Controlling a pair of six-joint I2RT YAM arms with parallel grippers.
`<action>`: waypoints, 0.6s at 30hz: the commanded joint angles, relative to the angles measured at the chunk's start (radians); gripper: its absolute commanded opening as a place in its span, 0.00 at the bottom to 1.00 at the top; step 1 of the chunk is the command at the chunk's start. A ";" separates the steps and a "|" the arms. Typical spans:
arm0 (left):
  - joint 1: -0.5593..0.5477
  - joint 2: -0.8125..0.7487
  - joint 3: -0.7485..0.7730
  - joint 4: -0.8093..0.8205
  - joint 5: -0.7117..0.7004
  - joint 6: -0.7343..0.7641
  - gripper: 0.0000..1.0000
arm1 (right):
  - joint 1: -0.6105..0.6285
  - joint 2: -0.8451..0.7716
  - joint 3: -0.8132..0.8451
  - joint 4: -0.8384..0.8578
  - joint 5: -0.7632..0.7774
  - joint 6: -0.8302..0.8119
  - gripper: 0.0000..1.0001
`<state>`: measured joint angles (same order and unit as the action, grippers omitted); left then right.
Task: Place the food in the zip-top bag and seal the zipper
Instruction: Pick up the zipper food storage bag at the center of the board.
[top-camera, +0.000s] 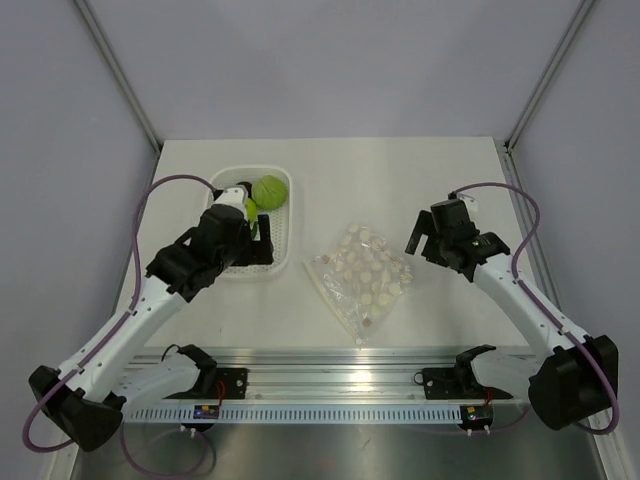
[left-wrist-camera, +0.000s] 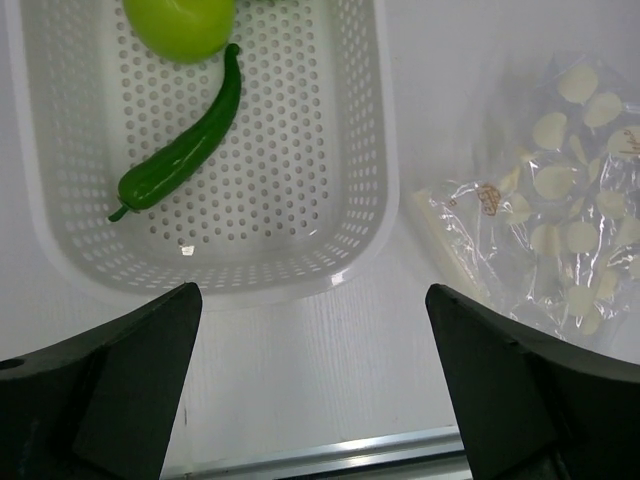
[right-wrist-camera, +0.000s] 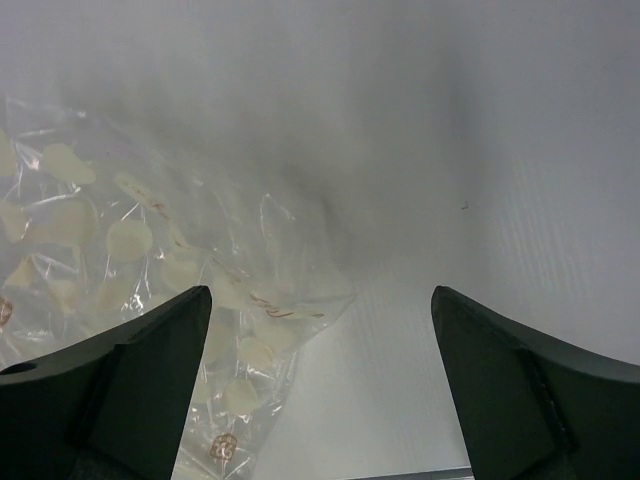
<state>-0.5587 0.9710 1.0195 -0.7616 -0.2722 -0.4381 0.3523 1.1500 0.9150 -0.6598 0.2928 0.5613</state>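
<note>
The left gripper (left-wrist-camera: 311, 300) hovers over the near end of a white perforated tray (left-wrist-camera: 385, 150), jaws spread wide and empty. Nothing blocks the path to the tray contents. A curved green chili pepper (left-wrist-camera: 185, 150), smooth and glossy, lies diagonally on the tray floor ahead of the left finger. A round lime-green ball (left-wrist-camera: 180, 25) sits beyond it, touching its tip. The zip-top bag (top-camera: 365, 275) lies flat on the white table (top-camera: 400, 170), beside the tray and to the right of this gripper. The bag is clear, crinkled film printed with cream dots; its zipper cannot be told. The right gripper (right-wrist-camera: 320, 300) is also released and empty, with the bag ahead and to its left.
</note>
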 joint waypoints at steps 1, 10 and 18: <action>-0.058 0.034 0.008 0.022 0.068 0.006 0.99 | -0.015 0.011 -0.040 0.061 -0.248 -0.055 0.99; -0.165 0.080 -0.024 0.056 0.139 -0.040 0.99 | 0.130 0.048 -0.056 0.072 -0.140 -0.110 0.93; -0.161 0.034 -0.029 0.036 0.061 -0.105 0.99 | 0.492 0.091 0.037 0.005 0.167 -0.094 0.92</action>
<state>-0.7242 1.0492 0.9676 -0.7460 -0.1658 -0.5056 0.7532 1.2270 0.8948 -0.6357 0.2890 0.4698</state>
